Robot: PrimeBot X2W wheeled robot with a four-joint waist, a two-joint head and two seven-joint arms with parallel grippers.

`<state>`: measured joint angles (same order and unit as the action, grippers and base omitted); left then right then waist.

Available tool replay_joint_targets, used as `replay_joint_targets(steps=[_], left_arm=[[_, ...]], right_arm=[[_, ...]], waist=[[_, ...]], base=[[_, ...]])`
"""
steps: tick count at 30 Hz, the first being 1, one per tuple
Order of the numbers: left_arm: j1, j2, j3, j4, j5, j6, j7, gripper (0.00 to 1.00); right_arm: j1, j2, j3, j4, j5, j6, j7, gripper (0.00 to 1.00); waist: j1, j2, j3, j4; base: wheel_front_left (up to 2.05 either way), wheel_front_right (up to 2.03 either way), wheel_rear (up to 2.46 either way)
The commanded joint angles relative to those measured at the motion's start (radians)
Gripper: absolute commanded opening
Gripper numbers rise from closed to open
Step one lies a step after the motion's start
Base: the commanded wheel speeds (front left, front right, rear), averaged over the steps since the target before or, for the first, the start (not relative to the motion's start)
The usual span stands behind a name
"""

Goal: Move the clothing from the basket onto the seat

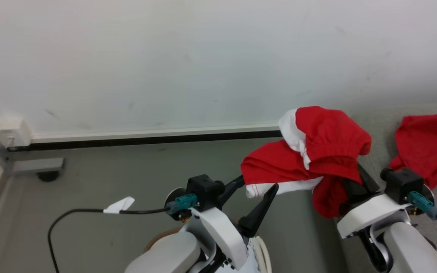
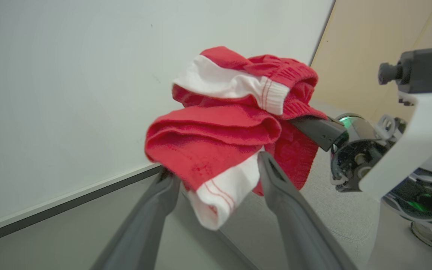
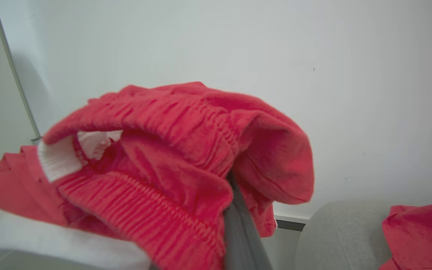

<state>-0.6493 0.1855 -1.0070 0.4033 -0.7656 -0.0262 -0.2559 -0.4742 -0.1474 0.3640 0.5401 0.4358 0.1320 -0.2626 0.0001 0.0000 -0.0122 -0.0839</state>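
A bundle of red clothing [image 1: 317, 151] with white panels and striped trim hangs in the air beside the grey seat [image 1: 378, 125]. My right gripper [image 1: 355, 182] is buried under the clothing and shut on it; one dark finger [image 3: 238, 225] pokes out below the fabric. My left gripper [image 1: 254, 187] stands open at the bundle's left end. In the left wrist view the white hem of the clothing [image 2: 219, 198] dangles between its spread fingers [image 2: 276, 183]. A second red garment [image 1: 427, 148] lies on the seat. The basket is partly in view beneath my left arm.
A white wall with a dark baseboard [image 1: 154, 139] runs behind the grey floor. A black cable with a white tag [image 1: 120, 206] trails from my left wrist. A caster wheel [image 1: 47, 175] sits at the far left.
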Motion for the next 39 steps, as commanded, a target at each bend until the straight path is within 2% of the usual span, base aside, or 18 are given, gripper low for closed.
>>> replay_joint_targets(steps=[1, 11, 18, 28, 34, 39], left_arm=[[0.014, 0.008, 0.003, -0.006, 0.009, 0.001, -0.001, 1.00], [0.023, 0.024, 0.001, -0.048, 0.060, -0.008, -0.007, 1.00], [0.038, 0.026, 0.021, -0.070, 0.114, -0.006, -0.008, 1.00], [0.049, 0.013, 0.053, -0.067, 0.152, -0.022, -0.008, 1.00], [0.039, 0.012, 0.064, -0.073, 0.178, -0.033, -0.009, 1.00], [0.019, 0.039, 0.063, -0.076, 0.190, -0.041, -0.005, 1.00]], right_arm=[[0.015, -0.014, -0.016, -0.014, -0.006, -0.002, -0.003, 0.00], [0.098, -0.073, -0.168, -0.139, -0.072, -0.002, -0.003, 0.00], [0.170, -0.055, -0.237, -0.208, -0.088, -0.002, -0.003, 0.00], [0.185, -0.037, -0.265, -0.250, -0.099, -0.002, 0.003, 0.00], [0.134, -0.071, -0.301, -0.280, -0.108, -0.002, 0.018, 0.00], [0.042, -0.131, -0.364, -0.296, -0.106, -0.002, 0.062, 0.00]], waist=[[-0.0001, 0.0000, 0.022, -0.075], [-0.0001, 0.0000, 0.050, -0.258], [-0.0001, 0.0000, 0.065, -0.333], [-0.0001, 0.0000, 0.073, -0.353], [-0.0001, 0.0000, 0.107, -0.335], [-0.0001, 0.0000, 0.179, -0.314]], base=[[0.00, 0.00, 0.00], [0.00, 0.00, 0.00], [0.00, 0.00, 0.00], [0.00, 0.00, 0.00], [0.00, 0.00, 0.00], [0.00, 0.00, 0.00]])
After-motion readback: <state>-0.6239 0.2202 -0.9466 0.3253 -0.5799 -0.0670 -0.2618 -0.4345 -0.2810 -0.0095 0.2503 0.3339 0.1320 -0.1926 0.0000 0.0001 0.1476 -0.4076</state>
